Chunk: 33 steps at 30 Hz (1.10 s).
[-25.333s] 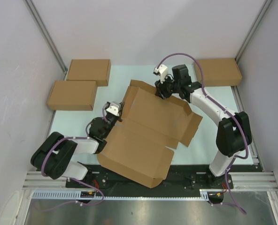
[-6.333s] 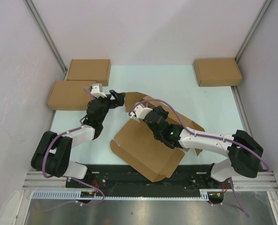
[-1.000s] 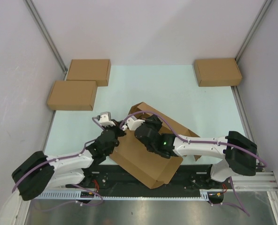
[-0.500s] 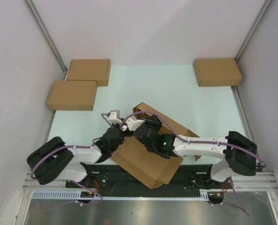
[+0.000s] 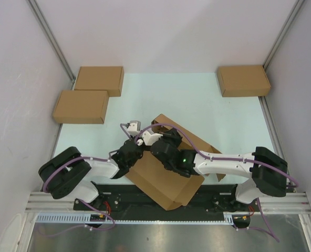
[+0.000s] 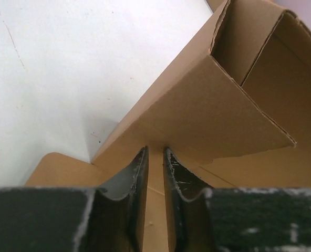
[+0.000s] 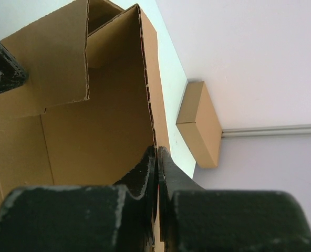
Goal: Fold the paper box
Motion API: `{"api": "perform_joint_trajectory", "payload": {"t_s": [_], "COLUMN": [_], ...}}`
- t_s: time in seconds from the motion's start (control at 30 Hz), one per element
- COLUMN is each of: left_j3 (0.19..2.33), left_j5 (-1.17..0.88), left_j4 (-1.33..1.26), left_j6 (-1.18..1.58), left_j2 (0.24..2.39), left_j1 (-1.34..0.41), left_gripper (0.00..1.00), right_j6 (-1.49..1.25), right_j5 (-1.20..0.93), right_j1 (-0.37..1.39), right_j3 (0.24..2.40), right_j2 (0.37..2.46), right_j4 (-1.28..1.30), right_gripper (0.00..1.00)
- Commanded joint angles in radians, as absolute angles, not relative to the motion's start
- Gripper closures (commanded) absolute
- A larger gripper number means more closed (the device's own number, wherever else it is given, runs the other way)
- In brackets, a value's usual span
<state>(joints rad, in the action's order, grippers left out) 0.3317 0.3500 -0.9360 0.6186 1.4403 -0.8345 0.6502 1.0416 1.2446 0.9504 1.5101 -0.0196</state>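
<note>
The paper box (image 5: 166, 178), a brown corrugated die-cut piece, lies half folded at the table's near middle, with walls standing up on its far side. My right gripper (image 5: 165, 140) is shut on the top edge of one standing wall; in the right wrist view that corrugated edge (image 7: 147, 105) runs straight down into the right gripper (image 7: 157, 149). My left gripper (image 5: 139, 144) sits at the box's left corner. In the left wrist view the left gripper (image 6: 155, 152) has its jaws a narrow gap apart over a flat panel, under a raised flap (image 6: 213, 105), with nothing pinched between them.
Two closed brown boxes (image 5: 99, 80) (image 5: 81, 106) lie at the back left. A third (image 5: 243, 80) sits at the back right and also shows in the right wrist view as a brown box (image 7: 200, 123). The pale green mat (image 5: 213, 110) is bounded by grey walls.
My left arm has swung right and down to the box's left corner, and its jaws have parted slightly. The right gripper has closed on the wall; the box's far side is now folded up into standing walls.
</note>
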Motion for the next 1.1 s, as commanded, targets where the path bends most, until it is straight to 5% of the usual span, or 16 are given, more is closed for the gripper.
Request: {"api": "perform_joint_trajectory", "payload": {"t_s": [0.0, 0.13, 0.6, 1.07], "left_j3": [0.382, 0.354, 0.220, 0.264], "left_j5": [0.391, 0.420, 0.313, 0.091], "left_j4": [-1.057, -1.156, -1.578, -1.726], "left_j6": [0.537, 0.480, 0.316, 0.245], "left_j2": [1.448, 1.456, 1.500, 1.607], "left_j1": [-0.831, -0.831, -0.807, -0.758], "left_gripper": [0.73, 0.53, 0.28, 0.28], "right_j6": [0.583, 0.580, 0.561, 0.538], "right_j5": [0.920, 0.907, 0.867, 0.824], "right_j1": [1.270, 1.270, 1.256, 1.247], "right_j3": [0.945, 0.945, 0.945, 0.945], "right_j2": [1.539, 1.531, 1.502, 1.489], "right_j4": [0.055, 0.060, 0.098, 0.130], "right_gripper": [1.00, 1.00, 1.00, 1.00]}}
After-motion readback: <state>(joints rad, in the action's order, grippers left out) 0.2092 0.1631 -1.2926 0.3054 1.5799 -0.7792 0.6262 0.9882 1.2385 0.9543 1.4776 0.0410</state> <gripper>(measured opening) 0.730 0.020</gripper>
